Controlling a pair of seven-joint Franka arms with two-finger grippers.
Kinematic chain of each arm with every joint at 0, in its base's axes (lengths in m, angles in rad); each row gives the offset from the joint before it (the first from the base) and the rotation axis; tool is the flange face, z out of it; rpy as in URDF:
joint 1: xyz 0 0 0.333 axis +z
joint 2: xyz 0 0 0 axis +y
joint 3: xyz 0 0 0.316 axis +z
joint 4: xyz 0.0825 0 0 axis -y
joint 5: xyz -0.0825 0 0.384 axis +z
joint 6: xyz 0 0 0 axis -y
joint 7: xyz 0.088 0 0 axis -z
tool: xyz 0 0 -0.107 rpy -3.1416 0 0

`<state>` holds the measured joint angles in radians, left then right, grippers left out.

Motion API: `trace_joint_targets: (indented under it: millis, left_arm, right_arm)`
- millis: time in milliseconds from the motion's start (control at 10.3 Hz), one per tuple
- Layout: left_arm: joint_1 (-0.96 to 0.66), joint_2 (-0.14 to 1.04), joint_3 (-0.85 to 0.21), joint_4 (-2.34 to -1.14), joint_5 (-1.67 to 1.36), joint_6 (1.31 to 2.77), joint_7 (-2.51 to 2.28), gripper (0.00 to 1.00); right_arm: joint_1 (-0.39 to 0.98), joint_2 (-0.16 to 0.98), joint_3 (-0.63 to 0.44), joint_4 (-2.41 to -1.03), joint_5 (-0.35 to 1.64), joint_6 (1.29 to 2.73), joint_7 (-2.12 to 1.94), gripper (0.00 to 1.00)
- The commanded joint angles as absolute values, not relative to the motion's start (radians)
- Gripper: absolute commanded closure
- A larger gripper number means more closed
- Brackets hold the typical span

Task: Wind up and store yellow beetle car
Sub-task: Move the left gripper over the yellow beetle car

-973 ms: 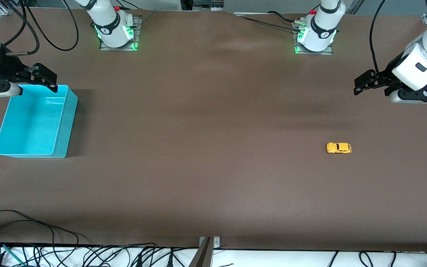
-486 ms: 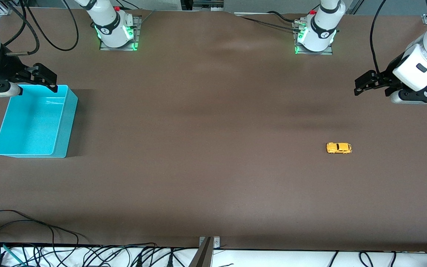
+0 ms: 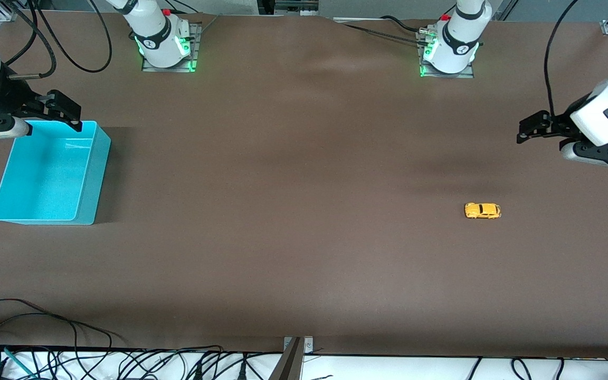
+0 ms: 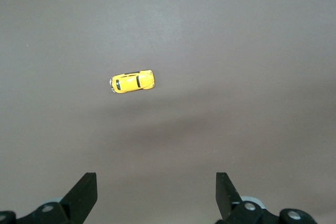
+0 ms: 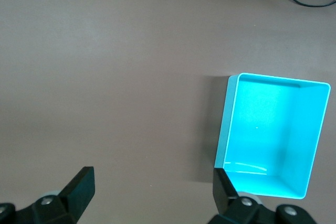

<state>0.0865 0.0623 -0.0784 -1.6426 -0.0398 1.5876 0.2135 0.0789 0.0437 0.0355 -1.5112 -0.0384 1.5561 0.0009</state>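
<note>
Yellow beetle car (image 4: 132, 82) apart from left fingers (image 4: 84, 193)

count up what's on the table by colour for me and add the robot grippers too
Yellow: 1, the yellow beetle car
Turquoise: 1, the bin
Black grippers: 2, the left gripper and the right gripper, both open
Total: 4

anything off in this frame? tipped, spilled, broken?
Nothing stands out. The car sits upright on its wheels on the bare table, toward the left arm's end. The bin stands upright with nothing in it. Left gripper and right gripper both hang open in the air, holding nothing.
</note>
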Motion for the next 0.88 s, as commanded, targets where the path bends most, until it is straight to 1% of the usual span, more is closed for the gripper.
trace_joint_targets:
  millis: [0, 97, 486, 584, 778]
  left_arm:
    - [0.13, 0.121, -0.081, -1.595, -0.023, 1.623, 0.479, 0.0]
    - [0.133, 0.145, -0.081, -1.6, -0.023, 1.667, 0.573, 0.0]
    - [0.137, 0.235, -0.083, -1.634, 0.034, 1.738, 0.799, 0.0]
    - [0.14, 0.253, -0.083, -1.656, 0.035, 1.788, 0.84, 0.0]
    - [0.164, 0.27, -0.083, -1.763, 0.032, 1.964, 0.963, 0.0]
  right_arm:
    - [0.081, 0.034, 0.037, -1.514, -0.04, 1.555, 0.014, 0.0]
    - [0.081, 0.032, 0.038, -1.513, -0.04, 1.558, 0.012, 0.0]
    - [0.081, 0.032, 0.037, -1.514, -0.038, 1.552, 0.014, 0.0]
    - [0.081, 0.032, 0.038, -1.513, -0.038, 1.551, 0.014, 0.0]
    - [0.084, 0.031, 0.041, -1.513, -0.038, 1.551, 0.015, 0.0]
